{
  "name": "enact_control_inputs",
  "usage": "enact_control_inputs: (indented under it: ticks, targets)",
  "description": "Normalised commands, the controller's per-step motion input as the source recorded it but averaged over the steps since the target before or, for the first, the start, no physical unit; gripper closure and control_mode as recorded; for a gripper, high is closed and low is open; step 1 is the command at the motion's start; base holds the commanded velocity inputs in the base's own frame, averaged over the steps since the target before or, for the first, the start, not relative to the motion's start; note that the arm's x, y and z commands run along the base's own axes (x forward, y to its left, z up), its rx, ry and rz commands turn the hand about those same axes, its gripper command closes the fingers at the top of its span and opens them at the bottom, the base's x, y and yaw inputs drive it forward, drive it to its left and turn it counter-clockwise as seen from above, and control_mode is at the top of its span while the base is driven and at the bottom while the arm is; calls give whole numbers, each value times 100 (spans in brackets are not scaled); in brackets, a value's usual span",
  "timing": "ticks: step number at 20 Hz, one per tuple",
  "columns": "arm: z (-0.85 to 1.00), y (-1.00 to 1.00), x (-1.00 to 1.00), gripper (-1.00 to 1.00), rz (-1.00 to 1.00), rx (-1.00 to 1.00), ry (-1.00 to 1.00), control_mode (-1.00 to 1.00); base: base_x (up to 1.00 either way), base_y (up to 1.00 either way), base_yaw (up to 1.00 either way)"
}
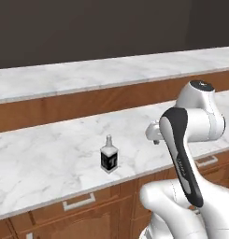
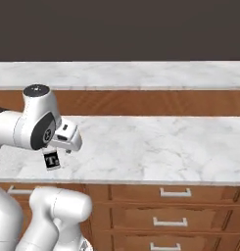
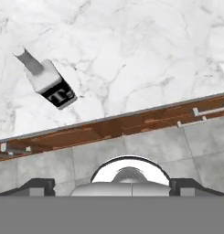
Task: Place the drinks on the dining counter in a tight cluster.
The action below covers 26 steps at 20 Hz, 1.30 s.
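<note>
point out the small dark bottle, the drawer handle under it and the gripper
small dark bottle point(image 1: 109, 158), left base view, on its label
drawer handle point(image 1: 79, 202), left base view, on its bar
gripper point(image 2: 68, 140), right base view, between its fingertips

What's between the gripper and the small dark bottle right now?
Nothing: in the left base view, bare marble counter separates the open gripper from the small dark bottle.

arm point(image 1: 200, 121): glossy white rounded shells
joints: dark grey caps and bands
link stripe: black, faint lettering
pincer point(image 3: 111, 185): small dark tips
</note>
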Motion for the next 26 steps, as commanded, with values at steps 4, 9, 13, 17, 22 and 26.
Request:
enact_control_inputs:
  ticks: [4, 9, 13, 17, 22, 26]
  targets:
    - [0, 0, 0, -100, 0, 0, 0, 100, 1, 11, 73]
    - [0, 0, 0, -100, 0, 0, 0, 100, 19, 2, 47]
    - [0, 0, 0, -100, 0, 0, 0, 100, 62, 50, -9]
    - [0, 0, 0, -100, 0, 0, 0, 100, 64, 49, -27]
    - [0, 0, 0, -100, 0, 0, 0, 100, 30, 37, -56]
    - [0, 0, 0, -100, 0, 0, 0, 100, 2, -29, -47]
